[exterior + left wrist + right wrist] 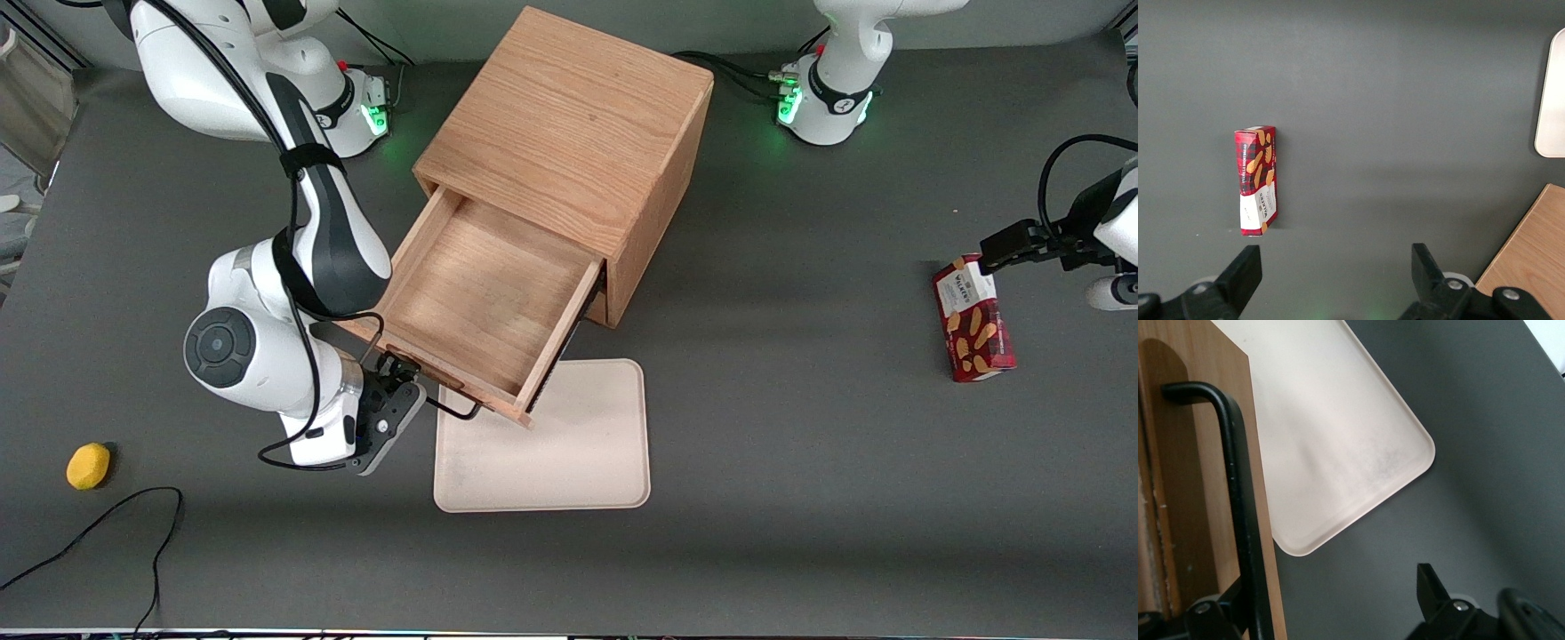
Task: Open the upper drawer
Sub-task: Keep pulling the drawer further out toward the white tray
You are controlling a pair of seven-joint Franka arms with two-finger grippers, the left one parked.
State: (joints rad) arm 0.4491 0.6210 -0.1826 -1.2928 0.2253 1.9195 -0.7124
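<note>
Evidently pulled well out of the cabinet [569, 133], upper drawer [484, 298], its front overhanging the beige tray [569, 444] and its inside bare. Gripper [402, 411] at the black handle [1238, 500], fingers spread, one each side of the bar, gripping nothing. Judged: opening essentially complete, grip let go for withdrawal.

1. The upper drawer [484, 307] stands pulled well out of the cabinet [569, 151]; its open box juts over the table [800, 444] toward the front camera, and its front overhangs the beige tray [551, 453].
2. The gripper [404, 400] sits at the drawer's black handle [453, 411], fingers spread; one finger [1438, 593] is clear of the bar.
3. Bare table lies nearer the camera than the tray; the yellow ball [88, 466] and a loose cable [133, 524] lie toward the working arm's end.
4. The biscuit box [973, 318] lies well apart, toward the parked arm's end.
</note>
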